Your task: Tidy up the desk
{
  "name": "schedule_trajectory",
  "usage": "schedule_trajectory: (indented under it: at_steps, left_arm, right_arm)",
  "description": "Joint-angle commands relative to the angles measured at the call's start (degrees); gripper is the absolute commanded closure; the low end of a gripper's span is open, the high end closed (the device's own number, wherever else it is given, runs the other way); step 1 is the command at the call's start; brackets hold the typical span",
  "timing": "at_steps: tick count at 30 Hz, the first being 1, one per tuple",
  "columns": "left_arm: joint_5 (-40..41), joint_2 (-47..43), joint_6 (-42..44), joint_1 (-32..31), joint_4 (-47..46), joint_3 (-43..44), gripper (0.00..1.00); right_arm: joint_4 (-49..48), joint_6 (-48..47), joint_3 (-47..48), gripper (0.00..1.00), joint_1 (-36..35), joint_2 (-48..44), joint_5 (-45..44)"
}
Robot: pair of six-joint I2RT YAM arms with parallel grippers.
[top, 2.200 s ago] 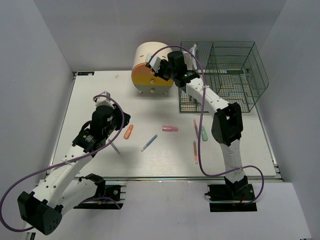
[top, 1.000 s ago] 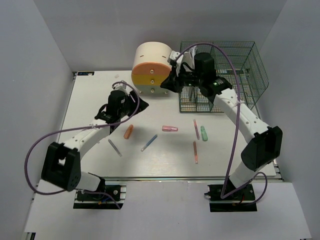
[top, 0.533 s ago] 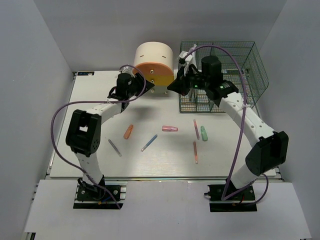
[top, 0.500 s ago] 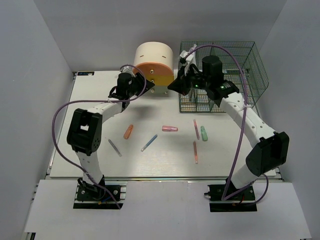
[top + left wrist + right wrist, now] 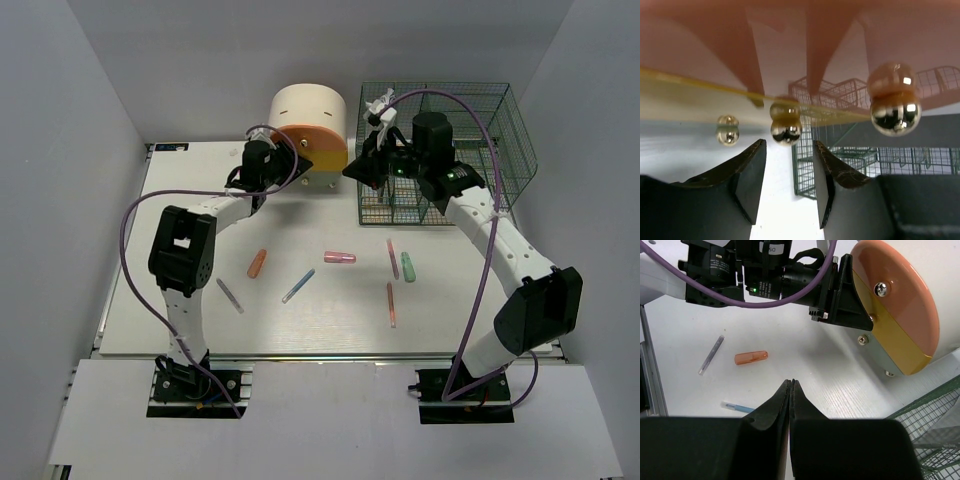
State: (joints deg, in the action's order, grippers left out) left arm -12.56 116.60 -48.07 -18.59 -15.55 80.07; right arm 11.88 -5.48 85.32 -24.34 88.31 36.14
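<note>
The big white flat table point(image 5: 190, 320) lies under the round cream, orange and yellow drawer box point(image 5: 310, 115), which sits at its far edge. The left hand point(image 5: 789, 160) is close to the front of the box, on its left side. Its fingers are spread apart and hold nothing, and a small shiny metal knob point(image 5: 786, 131) on the box is just above the gap. The right hand point(image 5: 791, 384) hangs near the right side of the box, fingers pressed together on nothing. Just right of the box stands a green wire mesh basket point(image 5: 470, 130).
</note>
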Motion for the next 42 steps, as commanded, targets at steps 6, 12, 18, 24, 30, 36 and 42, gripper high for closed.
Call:
schedule_trajectory:
  at_steps: [6, 12, 18, 24, 30, 36, 42]
  left_arm:
    - [2.8, 2.67, 0.44, 0.13, -0.27, 5.7, 0.52]
    - [2.98, 3.99, 0.17, 0.13, 0.26, 7.64, 0.59]
    - [1.75, 2.15, -0.26, -0.4, -1.93, 4.06, 0.71]
    - [2.01, -6.9, -0.18, -0.92, -6.24, -7.71, 0.72]
    - [1.75, -13.23, -0.97, -1.45, -8.53, -15.64, 0.72]
    - [0.69, -13.94, -1.23, -1.45, -8.53, -16.97, 0.7]
    - [-0.19, -13.59, -1.06, -1.45, -6.34, -15.48, 0.33]
  right_arm:
    - [-2.12, 0.73, -0.41, 1.0, 0.61, -1.48, -0.02]
    - [-2.12, 0.64, -1.2, 1.0, 0.61, -1.74, -0.37]
    - [-2.04, 0.2, -2.0, 1.0, 0.7, -2.35, -0.37]
    - [-1.86, -1.2, -4.02, 0.94, 0.52, -3.23, -0.02]
    - [-2.04, -0.94, -5.07, 0.9, 0.7, -2.97, 0.86]
    - [-1.95, -0.94, -4.81, 0.79, 0.61, -2.8, 1.56]
    - [0.25, -3.75, -5.34, 0.55, 0.35, -2.88, 4.55]
